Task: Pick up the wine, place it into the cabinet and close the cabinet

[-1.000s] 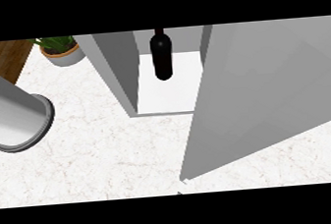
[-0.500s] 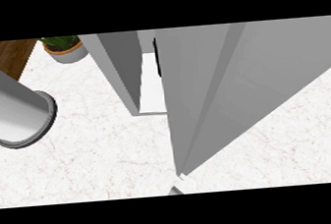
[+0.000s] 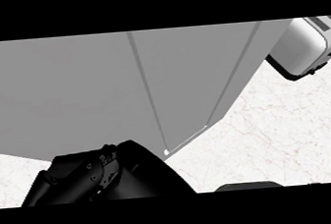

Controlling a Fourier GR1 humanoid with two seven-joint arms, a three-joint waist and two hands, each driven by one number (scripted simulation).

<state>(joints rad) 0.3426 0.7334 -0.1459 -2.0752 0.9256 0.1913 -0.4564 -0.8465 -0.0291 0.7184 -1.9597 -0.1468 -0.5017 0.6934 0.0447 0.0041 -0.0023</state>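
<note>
Lower left of frame: black hand (image 3: 100, 175) low against cabinet (image 3: 123, 87), which hand we cannot tell; fingers bunched, wide or curled we cannot tell.

Centre: cabinet fills upper frame, door still stands well open. Wine not visible; we judge it inside.

Step in hand: closing door. We press flat on panel, follow through until edge sits flush.

Right: white appliance (image 3: 305, 46) at upper right on desk (image 3: 272, 140); we stay clear.

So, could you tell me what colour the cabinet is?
Plain light grey; the cabinet shows in the head view.
</note>
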